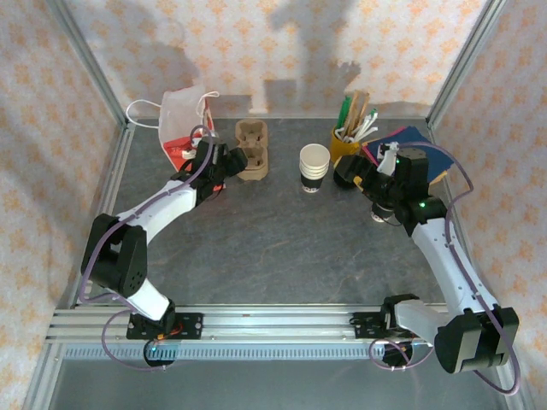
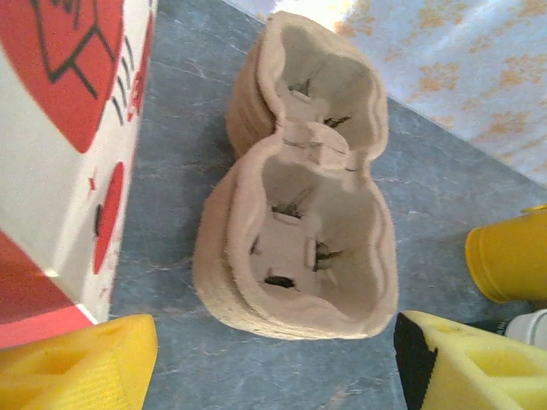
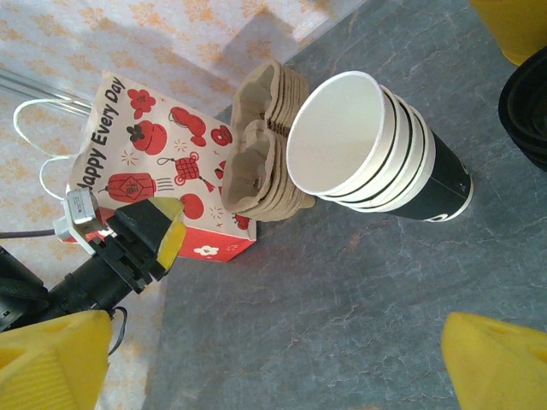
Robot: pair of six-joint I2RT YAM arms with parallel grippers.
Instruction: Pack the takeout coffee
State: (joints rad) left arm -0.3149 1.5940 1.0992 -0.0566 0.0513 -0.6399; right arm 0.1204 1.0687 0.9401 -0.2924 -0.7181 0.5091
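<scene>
Grey worktop (image 1: 256, 248) | brown moulded-cardboard two-cup carrier (image 1: 253, 150) ahead of left fingers (image 1: 232, 159), wide, empty | white paper cup with dark band (image 1: 314, 168) upright, just left of right fingers (image 1: 346, 176), wide, empty | we judge right arm nearer.

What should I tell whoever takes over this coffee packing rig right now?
Left gripper: open, empty, just short of the cardboard carrier.
Right gripper: open, empty, facing the white cup stack.
Cups stand upright on the table, between the carrier and the yellow cup; printed bag at back left.
Done: nothing packed.
To do: grasp a cup, probably seat it in the carrier.
</scene>
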